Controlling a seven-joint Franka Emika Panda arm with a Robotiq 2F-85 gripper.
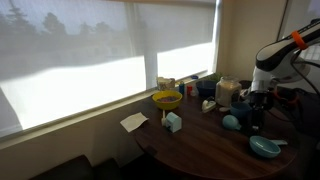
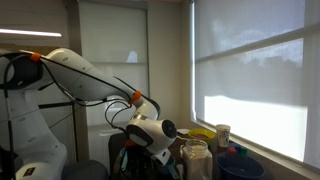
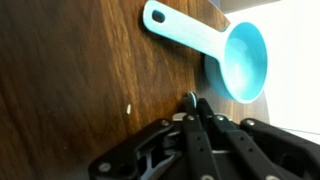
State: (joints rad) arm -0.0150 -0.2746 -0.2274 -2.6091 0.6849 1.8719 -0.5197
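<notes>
In the wrist view my gripper has its two black fingers pressed together, with a thin teal edge pinched at the tips; what it belongs to is hidden. Just beyond the tips a teal measuring scoop lies on the dark wooden table, its handle pointing away. In an exterior view the gripper hangs low over the table between a rounded teal thing and the teal scoop. The gripper also shows in an exterior view, dark and partly hidden.
A clear jar stands behind the gripper. A yellow bowl, a small pale blue box and a white paper sit toward the window side. The jar and a cup show near the blinds.
</notes>
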